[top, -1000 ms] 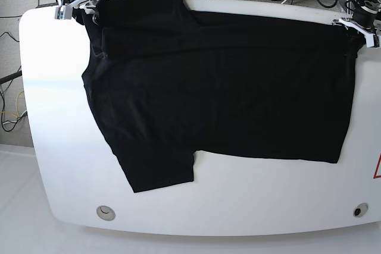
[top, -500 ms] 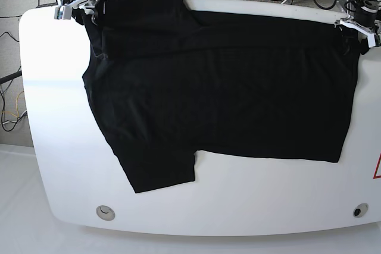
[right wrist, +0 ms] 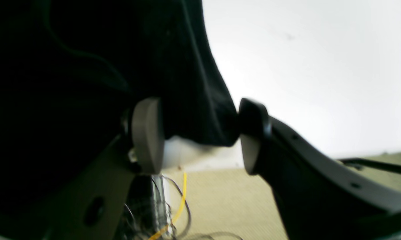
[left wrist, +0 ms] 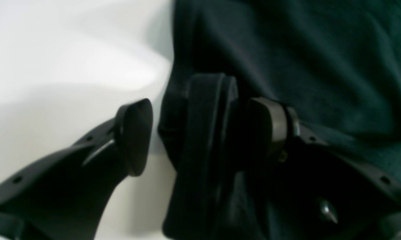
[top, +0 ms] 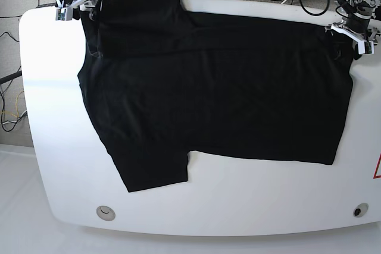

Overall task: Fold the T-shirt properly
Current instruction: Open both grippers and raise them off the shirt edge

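The black T-shirt (top: 214, 87) lies spread across the white table (top: 47, 99), with a fold along its far edge and one sleeve pointing to the front left. My left gripper (top: 352, 33) is at the shirt's far right corner. In the left wrist view (left wrist: 202, 133) its jaws stand apart around a folded hem (left wrist: 203, 110), with a gap beside one pad (left wrist: 134, 136). My right gripper (top: 77, 1) is at the far left corner. In the right wrist view (right wrist: 199, 136) its jaws are apart with a hanging fabric corner (right wrist: 200, 110) between them.
Cables lie on the floor behind the table, and a yellow one (right wrist: 180, 200) shows below the right gripper. Two round holes (top: 106, 211) (top: 359, 210) sit near the front edge. A red triangle mark (top: 376, 168) is at the right edge.
The whole shirt has shifted slightly left. The arm on the view's right has moved a little left and in over the shirt's corner. The other arm has barely moved.
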Controlling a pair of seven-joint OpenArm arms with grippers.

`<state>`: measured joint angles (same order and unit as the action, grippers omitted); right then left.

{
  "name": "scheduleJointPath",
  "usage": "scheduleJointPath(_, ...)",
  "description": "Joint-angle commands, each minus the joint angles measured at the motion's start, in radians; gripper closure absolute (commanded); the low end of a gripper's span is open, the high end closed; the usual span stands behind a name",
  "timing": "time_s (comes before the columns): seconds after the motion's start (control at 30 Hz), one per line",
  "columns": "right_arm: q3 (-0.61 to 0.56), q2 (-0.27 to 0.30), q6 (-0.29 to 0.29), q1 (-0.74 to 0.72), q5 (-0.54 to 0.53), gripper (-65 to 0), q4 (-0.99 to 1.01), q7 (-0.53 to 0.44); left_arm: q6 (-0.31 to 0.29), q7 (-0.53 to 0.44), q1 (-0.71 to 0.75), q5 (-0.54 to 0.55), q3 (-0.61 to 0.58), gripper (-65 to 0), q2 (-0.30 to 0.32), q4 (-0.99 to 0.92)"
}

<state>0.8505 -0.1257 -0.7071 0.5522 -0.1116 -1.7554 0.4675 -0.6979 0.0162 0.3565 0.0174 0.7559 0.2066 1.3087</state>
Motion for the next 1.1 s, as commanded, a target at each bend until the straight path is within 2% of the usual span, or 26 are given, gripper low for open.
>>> scheduleJointPath(0.0, 0.002, -0.004, 0.009, 0.018, 0.042, -34.4, -0.048, 0.072, 0.000, 0.024, 0.002, 0.006, 0.009, -42.0, 0.007, 0.048)
scheduleJointPath(0.2, 0.006, -0.007, 0.009, 0.002, 0.042, -34.4, -0.100, 0.129, 0.000, 0.164, -0.035, 0.006, 0.015, -42.0, 0.001, 0.136)
scheduleJointPath(0.3, 0.006, -0.009, 0.009, 0.004, 0.042, -34.4, -0.127, 0.132, 0.000, 0.204, -0.037, 0.006, 0.047, -42.0, 0.000, 0.174)
scheduleJointPath(0.9, 0.005, -0.009, 0.009, 0.002, 0.042, -34.5, -0.196, 0.133, 0.000, 0.227, -0.035, 0.006, 0.106, -42.0, -0.002, 0.311)
scheduleJointPath(1.07, 0.005, -0.009, 0.009, -0.010, 0.042, -37.9, -0.234, 0.133, 0.000, 0.264, -0.040, 0.008, 0.106, -42.0, -0.002, 0.360)
